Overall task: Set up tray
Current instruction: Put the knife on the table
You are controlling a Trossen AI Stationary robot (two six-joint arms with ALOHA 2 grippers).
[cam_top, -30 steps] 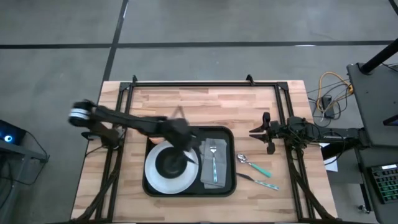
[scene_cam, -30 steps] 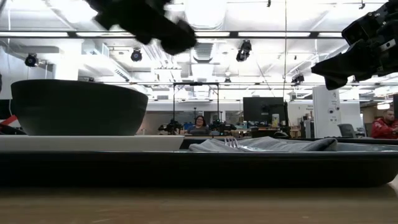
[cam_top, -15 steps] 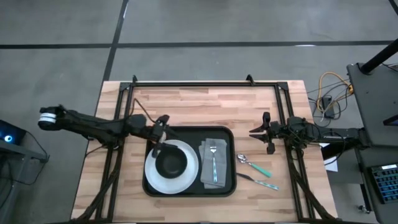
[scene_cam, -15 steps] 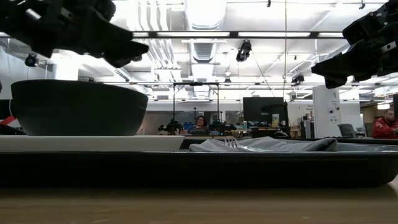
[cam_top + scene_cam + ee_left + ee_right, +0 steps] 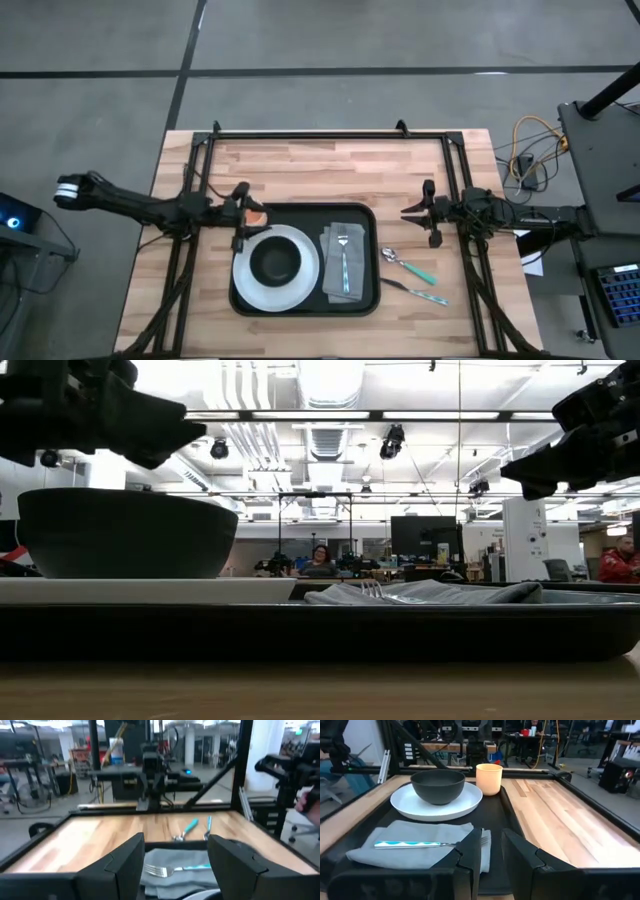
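Note:
The black tray lies mid-table. On it the white plate carries the dark bowl. A peach cup stands upright in the tray's far left corner. The grey napkin lies on the tray's right half, with a teal-handled fork on top. My left gripper hangs open just left of the cup, above the height of the bowl. My right gripper waits right of the tray, its fingers slightly apart.
A teal-handled spoon and a knife lie on the wood right of the tray. A black frame runs along the table's far edge and sides. Bare wood shows beyond the tray's far rim. People sit in the room behind.
My left arm has drawn back from over the bowl and plate toward the table's left edge and is still moving at the tray's far left corner. The peach cup, covered by the arm before, has come into view. The right arm and the tray's things have stayed put.

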